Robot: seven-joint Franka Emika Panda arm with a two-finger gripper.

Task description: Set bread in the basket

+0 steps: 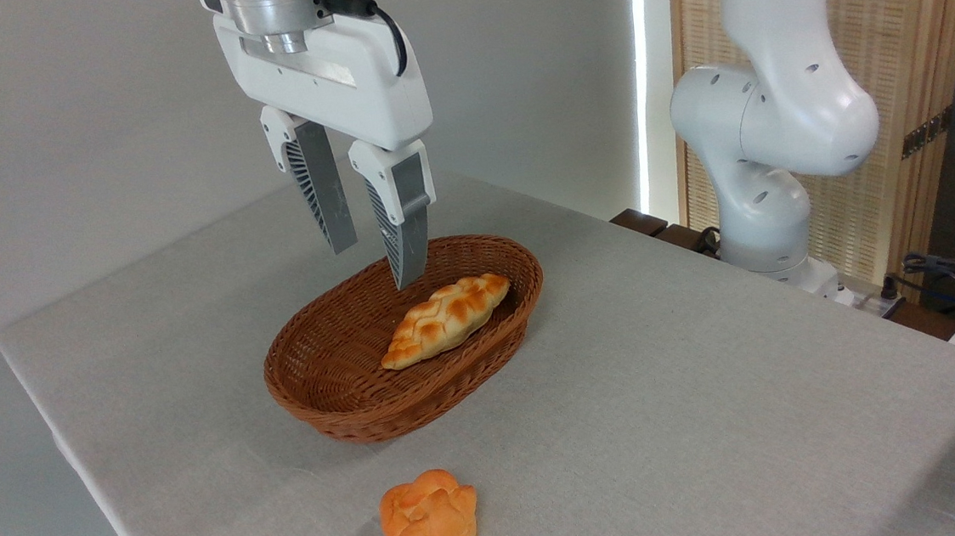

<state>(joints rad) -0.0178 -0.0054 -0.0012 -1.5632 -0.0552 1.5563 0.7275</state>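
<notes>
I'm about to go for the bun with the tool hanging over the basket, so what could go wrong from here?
1. The bun lies near the front edge of the table; a poor pinch could nudge it off.
2. The braided loaf already takes up part of the basket, so the bun may land on it and roll out over the low rim.
3. The open tool hangs high over the basket; lowering before moving sideways might clip the rim.
</notes>
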